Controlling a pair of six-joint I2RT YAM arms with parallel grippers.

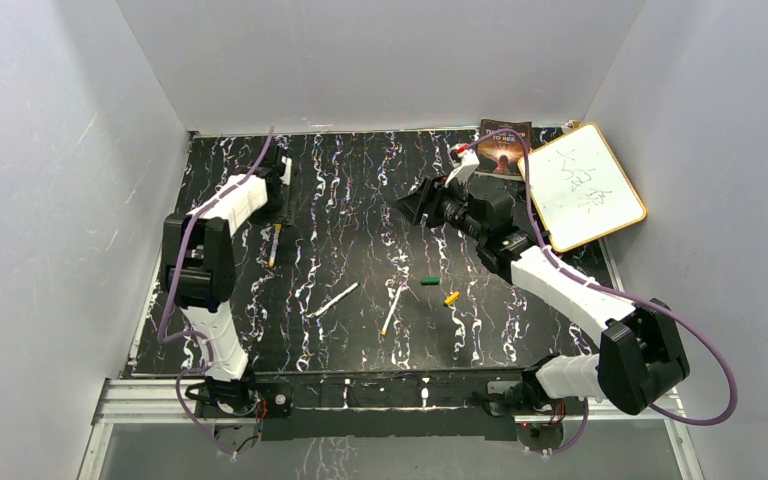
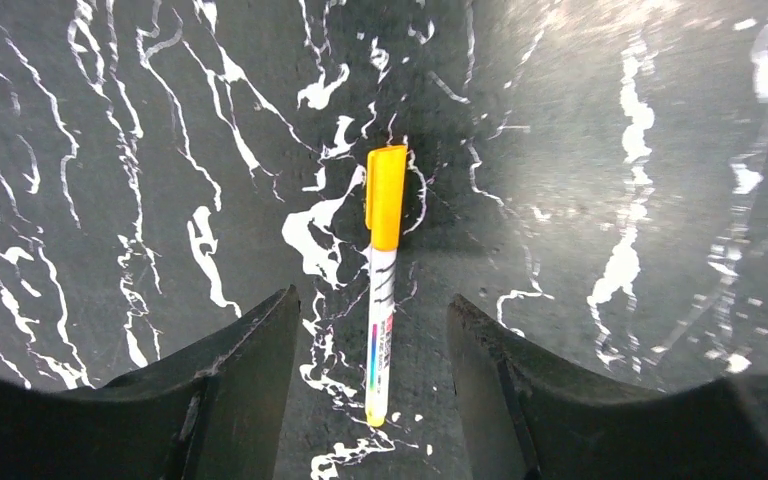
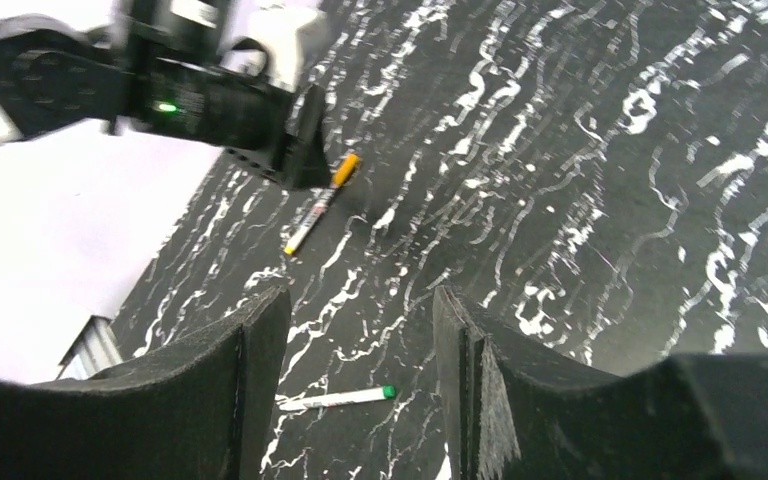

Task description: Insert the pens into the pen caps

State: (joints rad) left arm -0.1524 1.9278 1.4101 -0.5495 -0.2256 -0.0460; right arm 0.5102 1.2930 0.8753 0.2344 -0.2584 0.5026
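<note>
Matt black bench point(image 1: 360, 180), veined white like marble, flat and hard. Pale smooth panels on three sides; broad bare room mid-bench.

Left jaws spread wide and holding nothing, dark wedge-shaped fingers point(image 2: 250, 370) poised above the capped pen point(image 2: 380, 330). Slim pale barrel with fine print, a blocky yellow-orange cap point(image 2: 385, 195) with clip on its far end. Lies flat along the gap between the fingers, touching neither.

Right jaws likewise parted and holding nothing, fingers point(image 3: 250, 380) raised over open bench. Just below these, a bare pen point(image 3: 338, 398) with a green end. Back toward the arm bases from the same jaws, a second bare pen point(image 1: 392, 311), then a stubby green cap point(image 1: 428, 281) and yellow cap point(image 1: 451, 298), near each other, touching no pen.

Behind the right jaws, a glossy orange-rimmed whiteboard point(image 1: 585, 190) lying askew at the bench's right edge, just beside a dark book point(image 1: 504, 148).
</note>
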